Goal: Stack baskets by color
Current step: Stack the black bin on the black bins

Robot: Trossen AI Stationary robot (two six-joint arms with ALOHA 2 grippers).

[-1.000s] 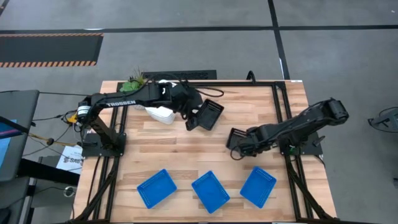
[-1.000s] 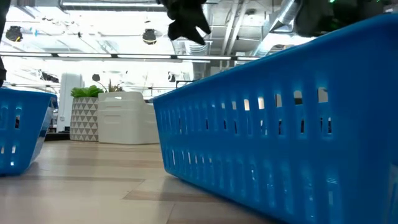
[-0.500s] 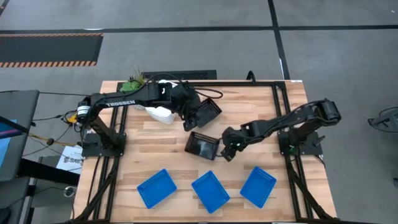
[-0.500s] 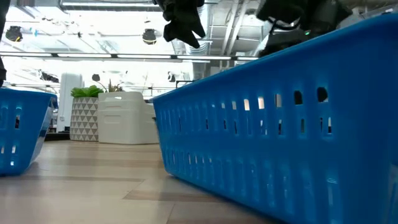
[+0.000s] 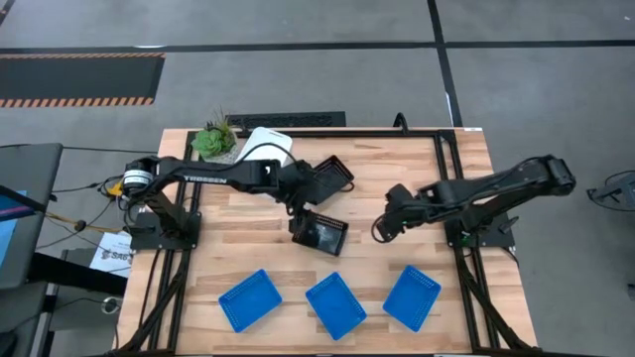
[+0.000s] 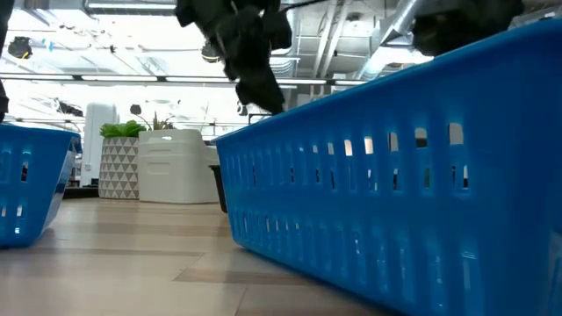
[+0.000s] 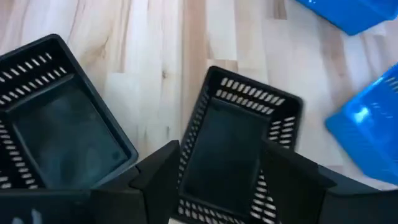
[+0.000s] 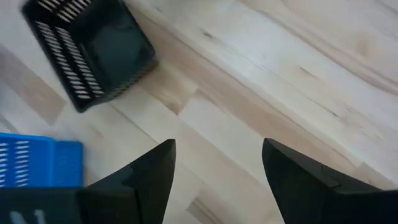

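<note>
Sitting between left jaws (parted): black basket point(image 7: 233, 152)

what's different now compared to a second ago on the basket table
The left gripper swung from the back of the table toward the middle and now hovers open over the black basket the right arm set down there. The right gripper let go and pulled back, open. A white basket is now uncovered. The three blue baskets stayed put.
</note>
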